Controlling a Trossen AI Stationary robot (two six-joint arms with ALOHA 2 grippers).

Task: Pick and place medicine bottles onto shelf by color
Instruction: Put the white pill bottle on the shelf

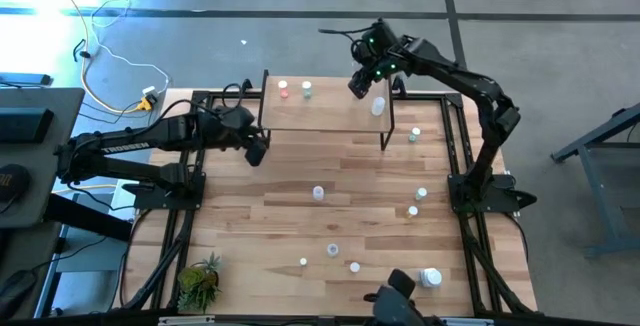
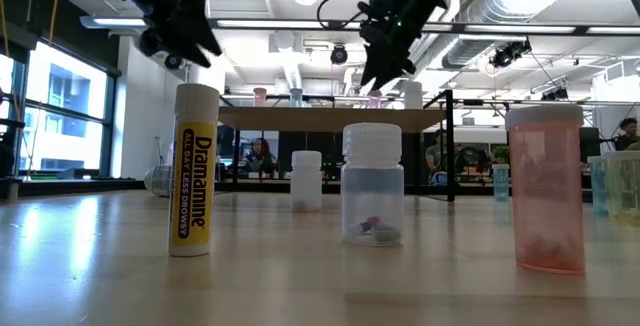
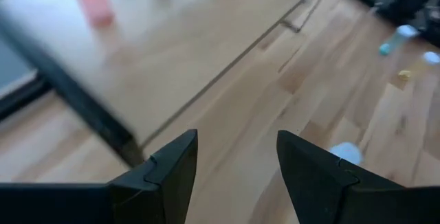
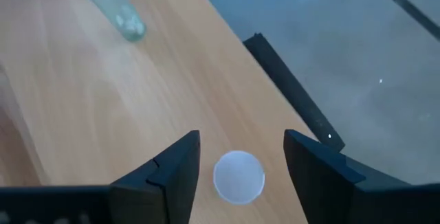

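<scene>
A small round white-capped plastic bottle (image 4: 238, 176) stands on the smooth light wooden shelf board (image 4: 82, 107), between the right gripper's (image 4: 240, 165) wide-spread dark fingers. A clear green-tinted bottle (image 4: 117, 5) stands farther along. The left gripper (image 3: 237, 162) hangs open beside the shelf.

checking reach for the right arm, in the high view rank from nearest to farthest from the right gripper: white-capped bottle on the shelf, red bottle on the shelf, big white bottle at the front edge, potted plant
From the right gripper, above the shelf's right end:
1. White-capped bottle, on the shelf's right end, just beside the gripper.
2. Red bottle, on the shelf's left part.
3. Big white bottle, at the table's front edge, right side.
4. Potted plant, at the front left corner.
</scene>
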